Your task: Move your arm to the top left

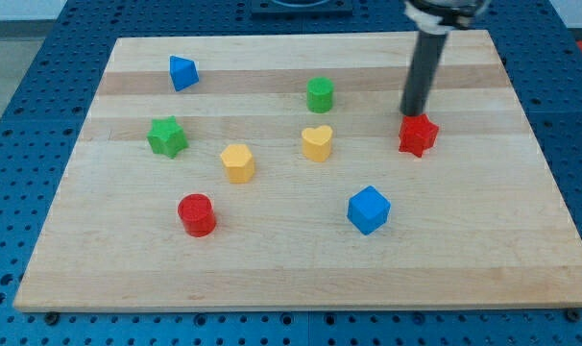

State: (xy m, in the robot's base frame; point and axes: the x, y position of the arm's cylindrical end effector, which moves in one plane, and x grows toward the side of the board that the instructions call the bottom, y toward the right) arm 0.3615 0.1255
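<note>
My dark rod comes down from the view's top right, and my tip rests on the wooden board just above the red star block, touching or nearly touching its top edge. The board's top left corner lies far to the view's left of my tip. A blue triangular block sits nearest that corner. A green star block lies below it at the left.
A green cylinder stands left of my tip. A yellow heart block and a yellow pentagon-like block lie mid-board. A red cylinder and a blue cube sit lower down.
</note>
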